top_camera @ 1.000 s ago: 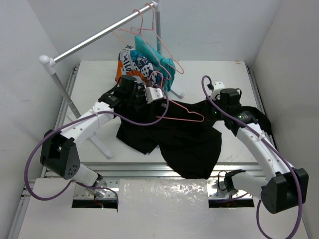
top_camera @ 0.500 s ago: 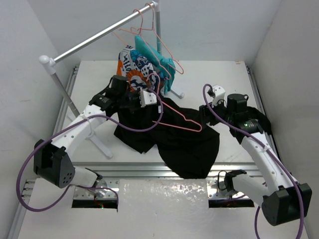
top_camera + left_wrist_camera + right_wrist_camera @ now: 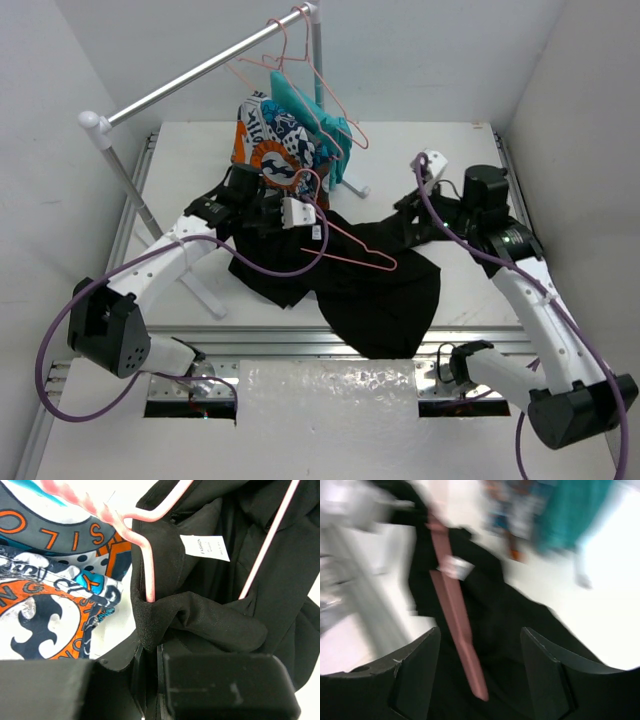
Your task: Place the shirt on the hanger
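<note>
As L jaws pinch shirt [image 3: 210, 622], hanger [image 3: 146, 569] inside

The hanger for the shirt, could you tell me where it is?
Top view, centre: the hanger lies across the black shirt, by the left gripper.

In the right wrist view, everything beyond the right gripper [image 3: 480, 632] is smeared. The hanger [image 3: 456, 630] reads only as a thick pink bar, the shirt [image 3: 520, 630] as a dark mass and its label [image 3: 456, 567] as a white smudge. The teal garment [image 3: 570, 515] and the patterned garment [image 3: 507, 505] on the far side are mere patches of colour. In the left wrist view the left gripper [image 3: 129, 665] is cut off by the lower edge, and black cloth fills the gap between its fingers, so we cannot tell whether they clamp it. There one wire of the hanger vanishes into a fold of the collar, the label's print is too small for us to read, and the patterned garment runs off the left edge.
</note>
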### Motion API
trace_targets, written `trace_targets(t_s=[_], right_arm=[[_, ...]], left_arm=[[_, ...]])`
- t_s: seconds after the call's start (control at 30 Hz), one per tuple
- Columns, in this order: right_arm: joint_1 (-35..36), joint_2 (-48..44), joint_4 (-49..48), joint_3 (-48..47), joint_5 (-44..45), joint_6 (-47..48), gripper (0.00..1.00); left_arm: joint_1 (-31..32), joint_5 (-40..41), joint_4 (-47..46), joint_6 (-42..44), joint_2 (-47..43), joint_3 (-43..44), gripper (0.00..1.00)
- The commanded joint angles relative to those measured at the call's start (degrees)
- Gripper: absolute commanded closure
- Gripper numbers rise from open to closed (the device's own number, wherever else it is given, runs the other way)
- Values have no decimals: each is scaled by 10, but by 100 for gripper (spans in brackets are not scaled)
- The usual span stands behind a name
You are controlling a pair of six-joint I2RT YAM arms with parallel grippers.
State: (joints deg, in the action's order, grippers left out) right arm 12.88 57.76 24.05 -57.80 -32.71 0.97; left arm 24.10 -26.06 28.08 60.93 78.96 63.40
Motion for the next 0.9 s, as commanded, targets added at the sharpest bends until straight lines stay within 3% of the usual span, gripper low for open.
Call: trace_targets(t_s=[0.0,0.03,0.1,0.2,0.3,0.43,0.47,0.57,0.6,0.87], right_arm=[[56,44,-34,-16,-156,-48,33],[103,67,-34,-12,-120,-41,32],[129,87,-55,-3,-91,-60,29],[132,117,-129,19,-30,-91,28],[134,152,-128,10,1,-81,33],[136,176,-132,20,6,-60,56],[137,181,-132,23,-2,-54,69],[154,180,-132,43,-35,10,89],[160,175,-142,50,-25,23,99],[195,134,-306,139,32,113,100]], left_arm=[[7,-3,-31,10,-15,2,100],[9,-9,-29,8,-14,2,100],[10,-19,-25,7,-14,4,100],[10,-37,-13,3,-16,10,100],[10,-50,-6,3,-21,11,100],[10,-66,3,-1,-23,13,100],[10,-68,3,-2,-23,13,100],[10,-81,-1,-19,-23,14,100],[10,-87,-2,-25,-23,15,100],[10,-267,55,-58,-26,36,100]])
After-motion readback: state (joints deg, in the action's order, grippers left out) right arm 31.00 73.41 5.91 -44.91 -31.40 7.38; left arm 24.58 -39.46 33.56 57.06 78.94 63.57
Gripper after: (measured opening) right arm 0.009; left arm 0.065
